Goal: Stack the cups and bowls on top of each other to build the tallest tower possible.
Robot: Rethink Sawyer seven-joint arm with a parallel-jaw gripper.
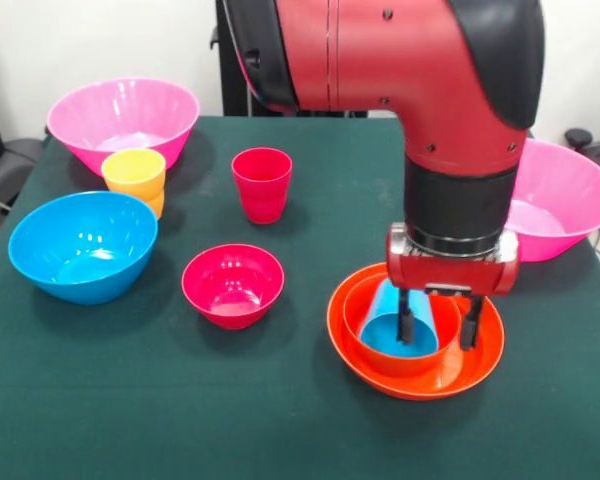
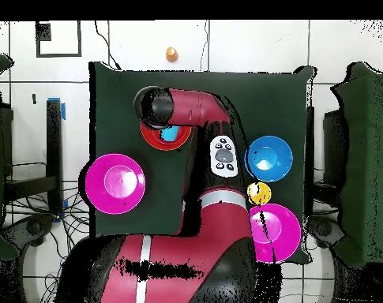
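My gripper [image 1: 436, 322] hangs over the wide shallow orange bowl [image 1: 420, 382] at the front right. A small orange bowl [image 1: 385, 352] sits inside it, and a blue cup [image 1: 390, 332] lies on its side in that bowl. The fingers are spread apart: one finger [image 1: 405, 318] is in front of the blue cup's mouth, the other is outside the small bowl's rim. A yellow cup [image 1: 134, 170] is nested on an orange cup [image 1: 156, 207]. A red cup [image 1: 262, 184] stands at mid-table. Also here are the crimson bowl [image 1: 232, 284], the blue bowl [image 1: 83, 246] and two pink bowls [image 1: 123, 120] [image 1: 568, 198].
The overhead view shows the arm [image 2: 190, 106] covering the stack, with the blue cup [image 2: 172, 134] peeking out, and the blue bowl [image 2: 268, 156], the yellow cup [image 2: 259, 192] and both pink bowls [image 2: 114, 182] [image 2: 275, 230]. A small orange thing [image 2: 171, 54] lies off the table.
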